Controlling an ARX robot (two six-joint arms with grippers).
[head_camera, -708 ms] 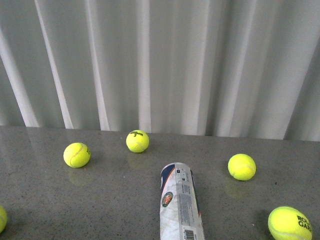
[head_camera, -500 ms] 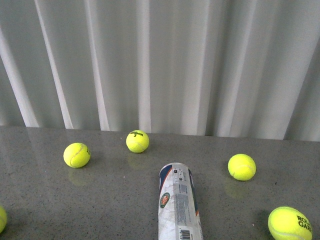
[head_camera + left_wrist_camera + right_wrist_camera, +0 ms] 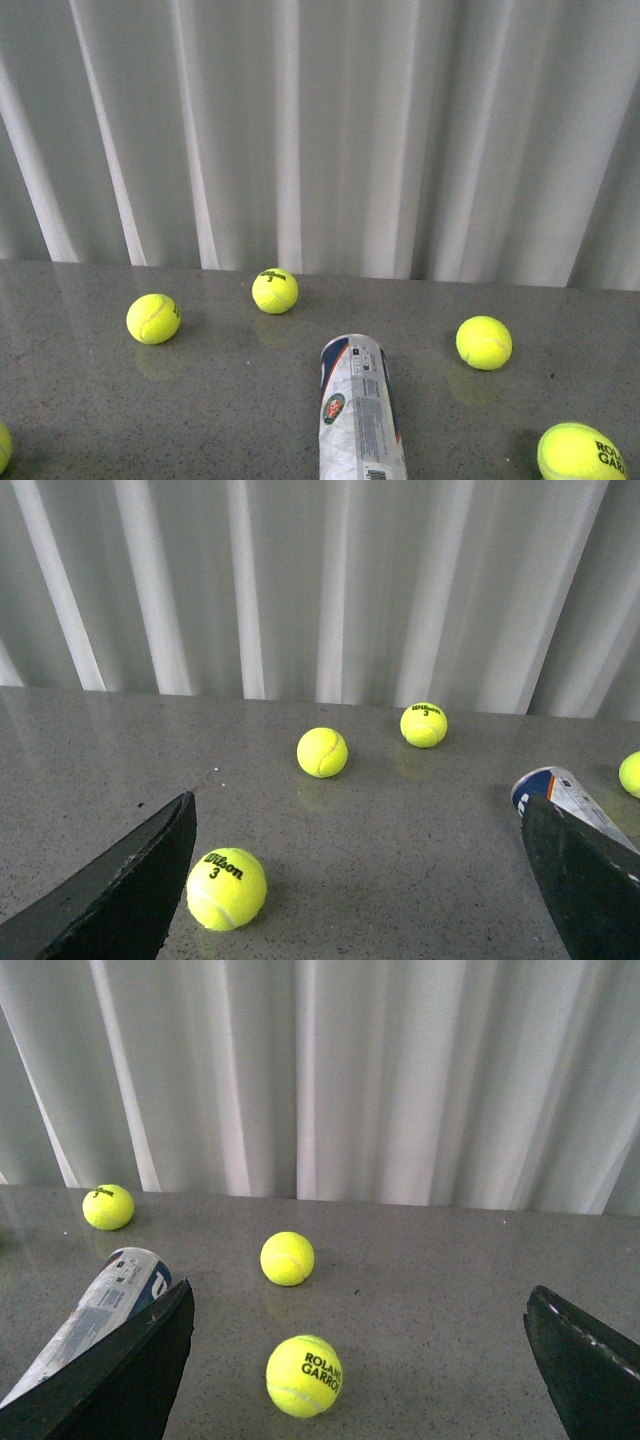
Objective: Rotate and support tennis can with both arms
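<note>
the tennis can (image 3: 360, 410) lies on its side on the grey speckled table (image 3: 220, 400). in the front view it sits at 6 o'clock of the scene, its length running away toward the pleated white curtain (image 3: 330, 130), its far end leaning a touch toward 11 o'clock. the near end is cut off by the picture's edge. its round emblem and small print face up (the barcode sits right at that lower edge).

around the can's far end, yellow-green balls rest apart from it: a ball (image 3: 484, 343) at 2 o'clock, a second ball (image 3: 274, 291) at 11 o'clock, a third ball (image 3: 153, 318) further out at 10 o'clock. a roland garros ball (image 3: 580, 452) lies at 4 o'clock.

the left gripper (image 3: 358, 820) is released, its flat black fingers (image 3: 120, 890) spread wide. the can's navy-and-white end pokes out just beside one finger; whether they touch cannot be told. a wilson ball (image 3: 226, 888) lies on the table next to the other finger.

the right gripper (image 3: 360, 1300) is likewise spread wide and clasps nothing. the can shows beside one of its fingers, contact unclear, and the roland garros ball rests on the table between the two.
</note>
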